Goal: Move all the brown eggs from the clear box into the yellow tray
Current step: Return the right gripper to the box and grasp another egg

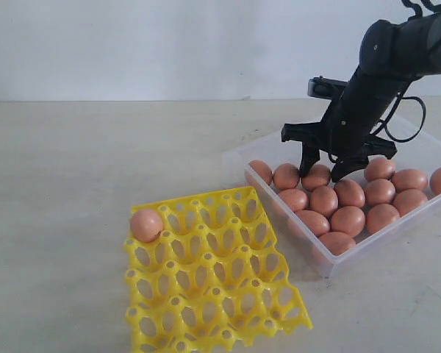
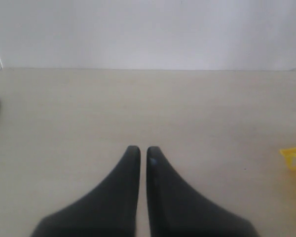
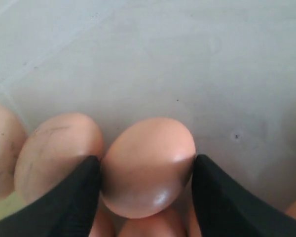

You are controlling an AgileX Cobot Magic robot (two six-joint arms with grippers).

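One egg (image 1: 146, 224) sits in the left corner cup of the tray (image 1: 220, 294). About fourteen more eggs (image 1: 348, 219) lie packed together in the box (image 1: 404, 234) just beside it. The right pincer (image 1: 322, 175) is down in the box, its fingers (image 3: 74, 197) pressed against both flanks of an egg (image 3: 148, 168) that touches its neighbours, so it appears to be grasping it. The left pincer (image 2: 143, 150) hangs clenched and empty over the bare surface (image 1: 95, 162). These shells look light, smooth and brittle, and would likely slip or crack. A gentle squeeze across the widest girth seems safest.
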